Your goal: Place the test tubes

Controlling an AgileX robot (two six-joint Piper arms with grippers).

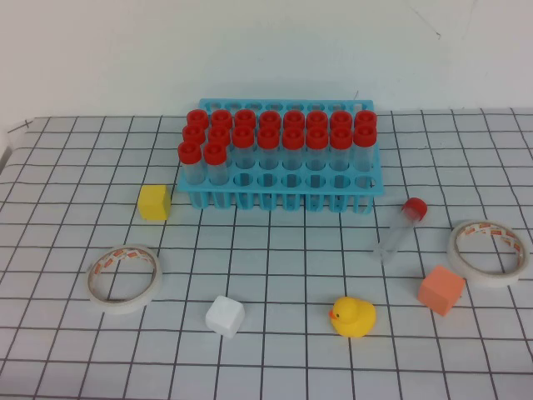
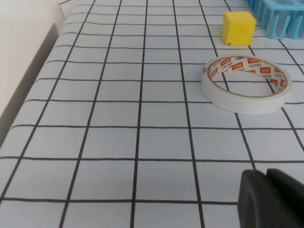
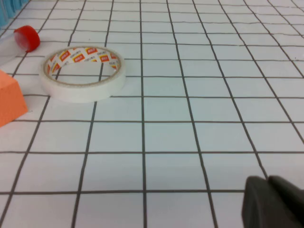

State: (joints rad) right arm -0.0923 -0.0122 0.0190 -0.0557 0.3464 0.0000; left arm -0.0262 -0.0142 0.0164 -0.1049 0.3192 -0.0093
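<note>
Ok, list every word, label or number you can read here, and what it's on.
Left tape roll: red print inside the core, too blurred to read.
Right tape roll: same red print, too blurred to read.
Rack, loose tube, cubes, duck: no text.
Left gripper and right gripper, both shut, each well short of its roll: unmarked.

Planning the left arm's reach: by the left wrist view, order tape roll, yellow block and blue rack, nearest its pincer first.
1. Tape roll, well ahead of the left pincer.
2. Yellow block, beyond it.
3. Blue rack, farthest back.
Right pincer sits well short of the other roll.
</note>
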